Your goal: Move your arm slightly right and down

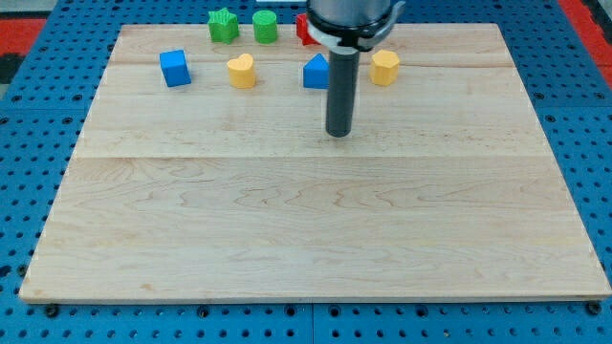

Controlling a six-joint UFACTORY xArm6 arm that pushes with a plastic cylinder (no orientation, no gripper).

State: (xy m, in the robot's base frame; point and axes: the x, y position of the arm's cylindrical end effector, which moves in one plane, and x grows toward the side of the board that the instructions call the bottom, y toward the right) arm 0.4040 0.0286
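My tip [338, 133] rests on the wooden board [306, 220] in its upper middle, with the dark rod rising from it to the view's top. A blue block with a pointed top [315, 72] sits just up and left of the tip, partly behind the rod. A yellow block [384, 68] sits up and right of the tip. A yellow heart-shaped block [241, 71] and a blue cube [174, 68] lie further to the left. The tip touches no block.
A green star block [223, 25] and a green cylinder [265, 27] stand at the board's top edge. A red block [303, 29] shows partly behind the arm. The board lies on a blue perforated table [29, 191].
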